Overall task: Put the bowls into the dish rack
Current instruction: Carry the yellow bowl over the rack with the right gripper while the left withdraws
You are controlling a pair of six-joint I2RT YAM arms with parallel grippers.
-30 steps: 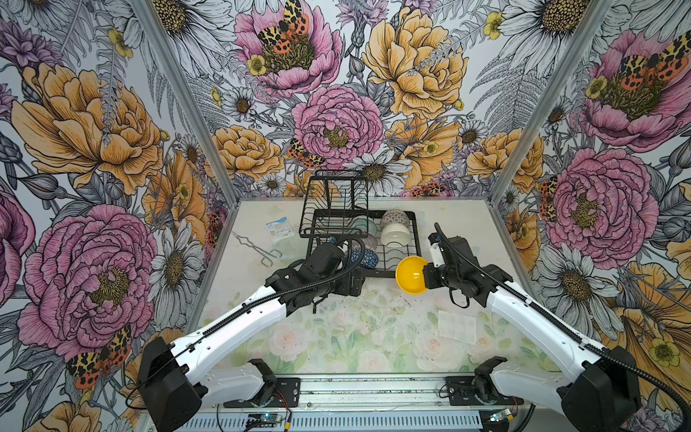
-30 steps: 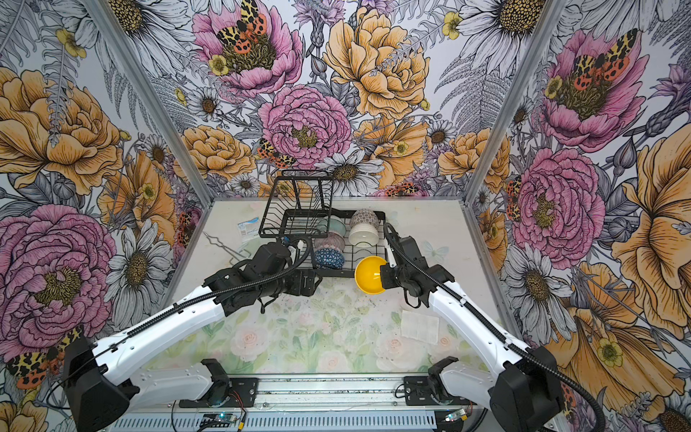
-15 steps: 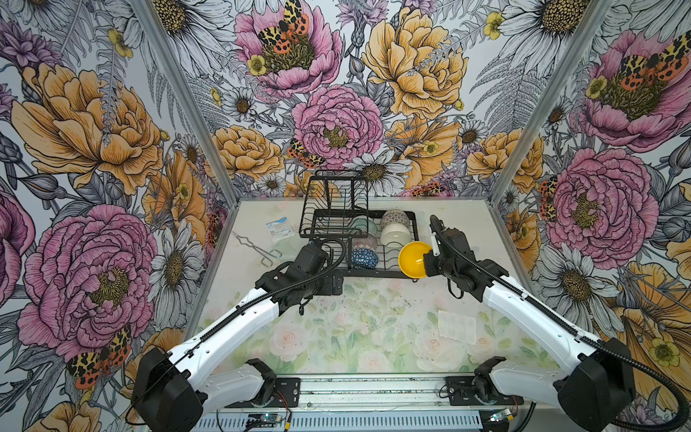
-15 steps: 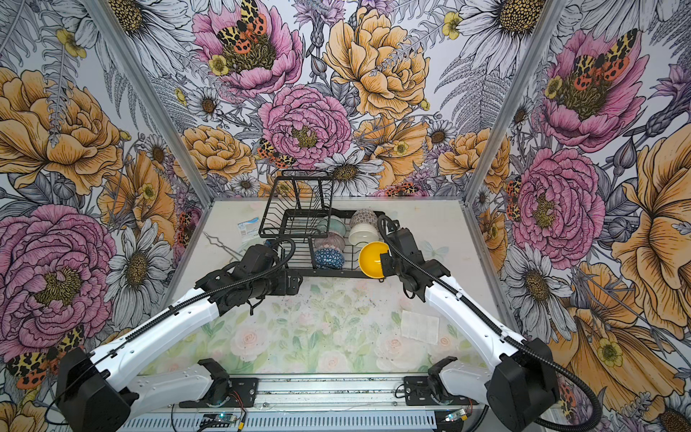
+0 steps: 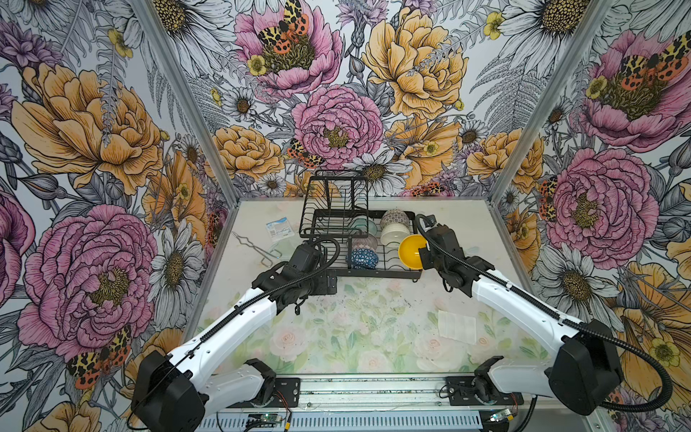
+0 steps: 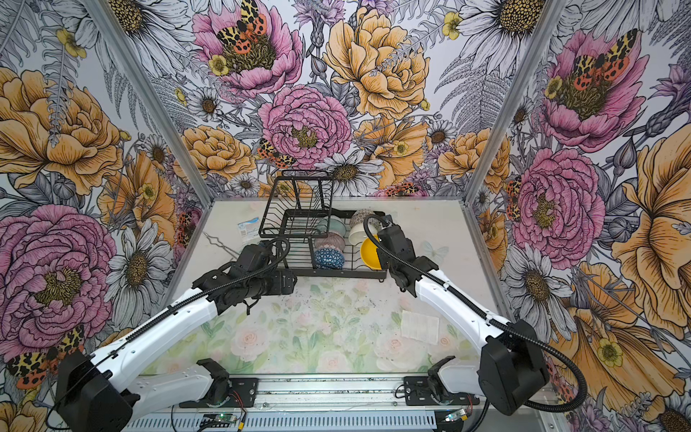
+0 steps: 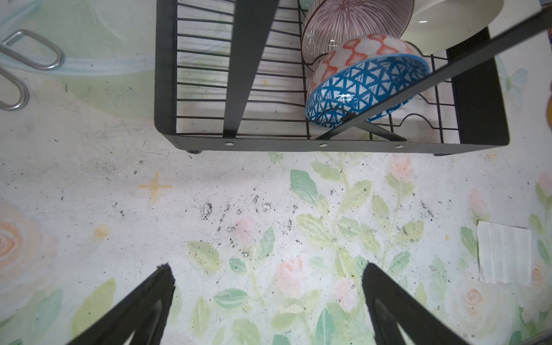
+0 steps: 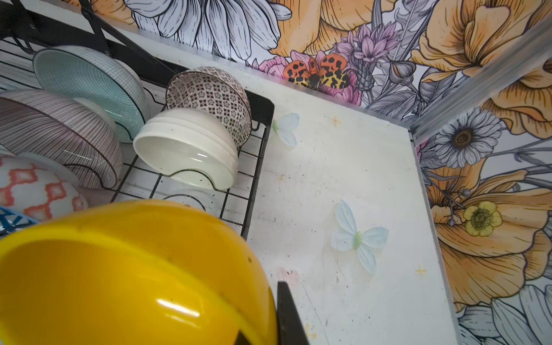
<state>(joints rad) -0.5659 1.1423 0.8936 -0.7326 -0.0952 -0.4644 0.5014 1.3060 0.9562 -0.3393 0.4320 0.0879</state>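
The black dish rack (image 5: 374, 270) stands at the back middle of the table. Five bowls stand on edge in it: teal (image 5: 364, 225), black-and-white geometric (image 5: 394, 216), cream-white (image 5: 394, 235), pink lined (image 5: 364, 242) and blue with triangles (image 5: 362, 258). My right gripper (image 5: 424, 256) is shut on the rim of the yellow bowl (image 5: 411, 251), holding it tilted over the rack's front right corner. In the right wrist view one finger (image 8: 285, 301) lies against the yellow bowl (image 8: 134, 268) from outside. My left gripper (image 7: 268, 268) is open over bare table in front of the rack (image 7: 328, 146), apart from the blue bowl (image 7: 367, 86).
A raised wire basket tier (image 5: 336, 202) takes up the rack's left half. Metal tongs (image 5: 254, 247) and a small packet (image 5: 278, 228) lie left of the rack. A white paper square (image 5: 456, 325) lies on the front right of the table. Flowered walls close in three sides.
The right gripper has carried the yellow bowl back and over the rack's front right corner. The open left gripper has drawn back from the blue bowl, leftward and down.
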